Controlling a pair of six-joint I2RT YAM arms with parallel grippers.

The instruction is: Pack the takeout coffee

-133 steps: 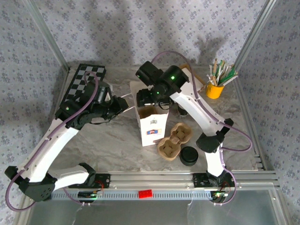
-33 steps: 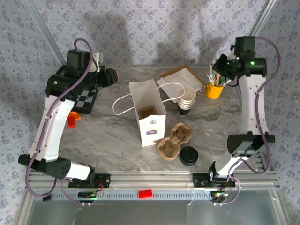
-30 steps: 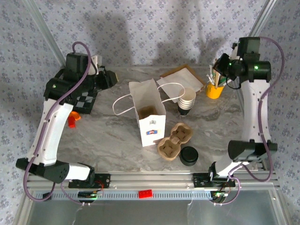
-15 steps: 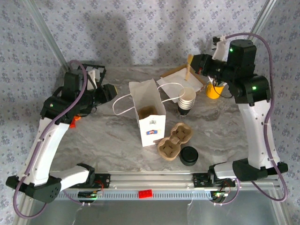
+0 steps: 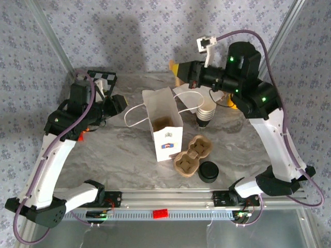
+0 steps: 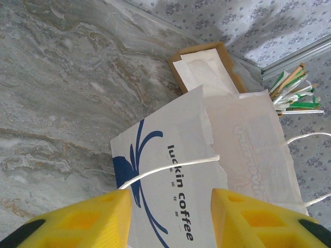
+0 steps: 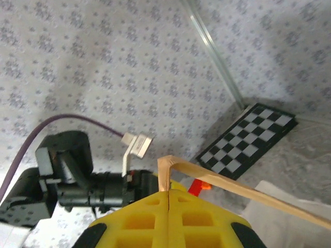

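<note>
— Marble tabletop (image 5: 119, 150), patterned walls round it. Mid-table stands a white paper bag (image 5: 164, 126), upright, mouth open. What lies by it?
— At its near right corner, touching, a pulp cup carrier (image 5: 193, 156); just past the carrier, a black lid (image 5: 209, 171). To the bag's right, behind the carrier, a stack of paper cups (image 5: 206, 110).
— And the right gripper (image 5: 177, 71)?
— High behind the bag, over its back edge. Jaws pressed together on a paper-wrapped straw (image 7: 227, 184) that juts out sideways.
— And the left gripper (image 6: 170, 212)?
— High at the bag's left, by the handle loop (image 6: 170, 167). Fingers about half apart, clamping nothing. Contact with the loop: cannot tell.
— Anything else?
— A bundle of straws (image 6: 297, 90), far right of the bag.
</note>
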